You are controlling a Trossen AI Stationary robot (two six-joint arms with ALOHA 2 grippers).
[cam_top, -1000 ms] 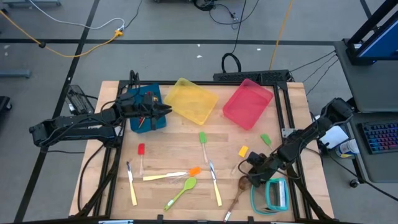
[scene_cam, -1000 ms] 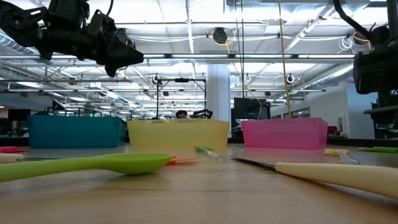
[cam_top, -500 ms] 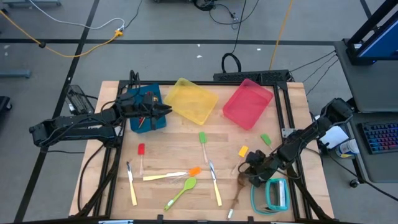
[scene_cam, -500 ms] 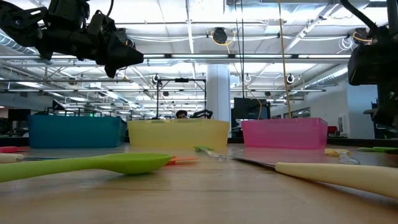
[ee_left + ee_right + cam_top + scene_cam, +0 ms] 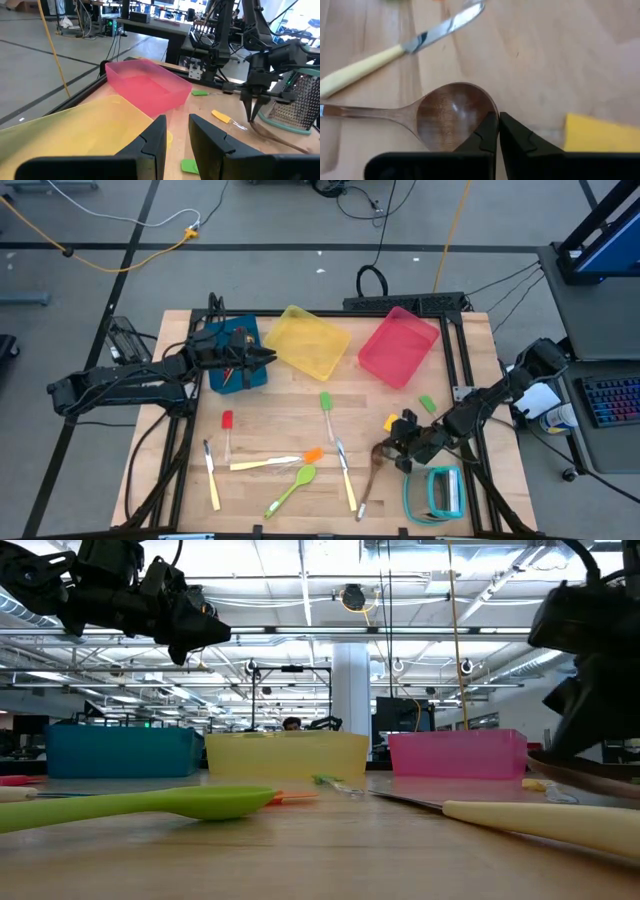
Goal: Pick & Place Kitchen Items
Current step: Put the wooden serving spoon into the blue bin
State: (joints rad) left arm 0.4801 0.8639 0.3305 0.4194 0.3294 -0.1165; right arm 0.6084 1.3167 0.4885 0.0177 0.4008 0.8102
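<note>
The kitchen items lie scattered on the wooden table: a lime-green spoon (image 5: pixel 295 488), cream-handled knives (image 5: pixel 345 475), and small red (image 5: pixel 227 423), green (image 5: pixel 325 402), yellow (image 5: pixel 391 422) and orange (image 5: pixel 313 454) spatulas. My right gripper (image 5: pixel 388 452) is shut on a wooden spoon (image 5: pixel 368 485) near the table's right front. My left gripper (image 5: pixel 264 357) hovers open and holds nothing, high between the blue bin (image 5: pixel 232 350) and the yellow bin (image 5: pixel 310 340). My right gripper pinches the rim of the wooden spoon's bowl (image 5: pixel 487 117) between its two fingertips (image 5: pixel 490 131). The fingers slant down from the table's right side. The bowl end is raised, and the handle (image 5: pixel 362 505) slopes down toward the table's near edge.
A pink bin (image 5: pixel 398 345) stands at the back right. A teal-framed grater (image 5: pixel 440 492) lies close to my right gripper on its near right. The blue bin holds a few utensils. Bare wood shows between the bins and the scattered utensils.
My right gripper has shut on the wooden spoon's bowl, then moved toward the table's left and far side and up a little. The bowl end has been lifted and dragged left. The handle has swung after it.
</note>
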